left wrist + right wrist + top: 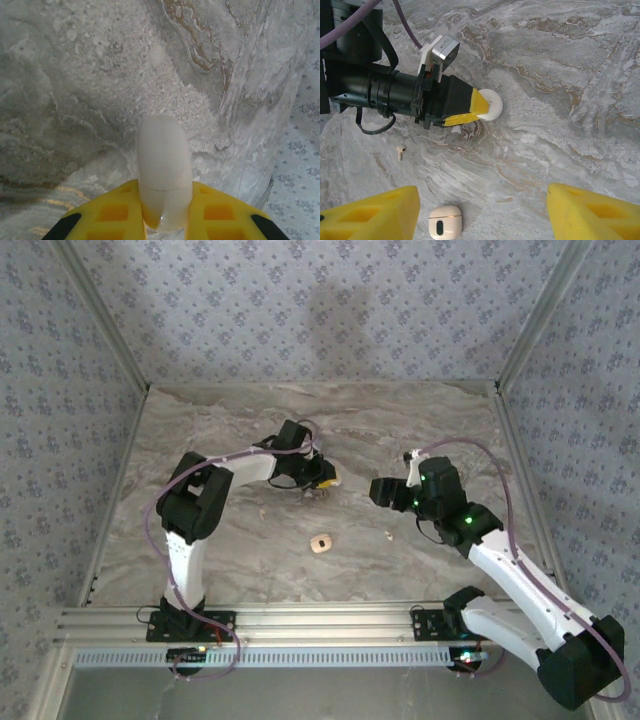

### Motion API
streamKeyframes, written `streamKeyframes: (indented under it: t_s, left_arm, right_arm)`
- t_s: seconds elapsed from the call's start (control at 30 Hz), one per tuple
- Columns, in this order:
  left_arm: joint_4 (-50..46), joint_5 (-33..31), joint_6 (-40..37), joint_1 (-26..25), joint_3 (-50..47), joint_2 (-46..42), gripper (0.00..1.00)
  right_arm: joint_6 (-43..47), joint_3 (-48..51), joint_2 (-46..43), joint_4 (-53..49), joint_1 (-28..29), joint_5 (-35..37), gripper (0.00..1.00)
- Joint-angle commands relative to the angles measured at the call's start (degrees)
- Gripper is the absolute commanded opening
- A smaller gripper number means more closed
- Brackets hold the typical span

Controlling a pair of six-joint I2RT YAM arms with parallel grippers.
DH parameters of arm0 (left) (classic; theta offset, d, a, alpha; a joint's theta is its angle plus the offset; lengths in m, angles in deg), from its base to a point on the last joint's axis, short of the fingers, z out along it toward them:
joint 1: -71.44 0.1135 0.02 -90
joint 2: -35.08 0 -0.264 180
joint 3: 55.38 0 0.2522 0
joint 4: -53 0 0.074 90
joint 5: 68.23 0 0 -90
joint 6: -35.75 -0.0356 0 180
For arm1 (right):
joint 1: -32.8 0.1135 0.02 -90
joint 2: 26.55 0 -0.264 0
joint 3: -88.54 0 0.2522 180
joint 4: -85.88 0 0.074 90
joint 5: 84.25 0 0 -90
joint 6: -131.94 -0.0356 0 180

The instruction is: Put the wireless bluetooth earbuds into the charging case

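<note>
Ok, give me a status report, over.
Left gripper shut on round white object. Right gripper open, empty. Earbud loose on table, tan squarish piece near it.

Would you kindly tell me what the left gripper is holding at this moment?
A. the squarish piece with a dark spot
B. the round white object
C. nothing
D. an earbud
B: in the right wrist view the left gripper is shut on the round white object, while an earbud and the squarish piece lie loose on the table.
</note>
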Motion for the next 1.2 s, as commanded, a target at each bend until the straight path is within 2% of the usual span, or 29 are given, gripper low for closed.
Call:
streamKeyframes:
  t_s: [0.0, 0.43, 0.6, 0.7, 0.97, 1.17]
  left_arm:
    - [-0.57, 0.39, 2.67, -0.25, 2.64, 1.17, 0.14]
    - [-3.32, 0.49, 2.56, -0.17, 3.98, 3.32, 0.23]
    - [-5.22, -0.61, 1.77, 0.08, 3.89, 2.55, 0.37]
    - [-6.49, -1.34, 0.89, 0.35, 3.96, 1.67, 0.40]
    - [-13.35, -5.06, -4.37, 1.48, 4.00, -4.12, 0.47]
    - [-19.43, -9.63, -9.58, 2.69, 2.47, -13.27, 0.49]
  right_arm:
    - [-1.04, 0.81, -0.72, -1.20, 0.87, 1.76, 0.69]
    - [-0.95, -2.08, 0.27, -2.88, 3.34, 3.64, 0.68]
    - [-1.10, -2.81, 0.94, -3.21, 4.47, 4.39, 0.68]
    - [-1.02, -3.45, 1.14, -3.75, 5.04, 5.00, 0.68]
    - [0.17, -7.30, 3.96, -7.42, 7.01, 5.45, 0.68]
    - [1.99, -13.13, 9.58, -14.30, 9.68, 5.97, 0.68]
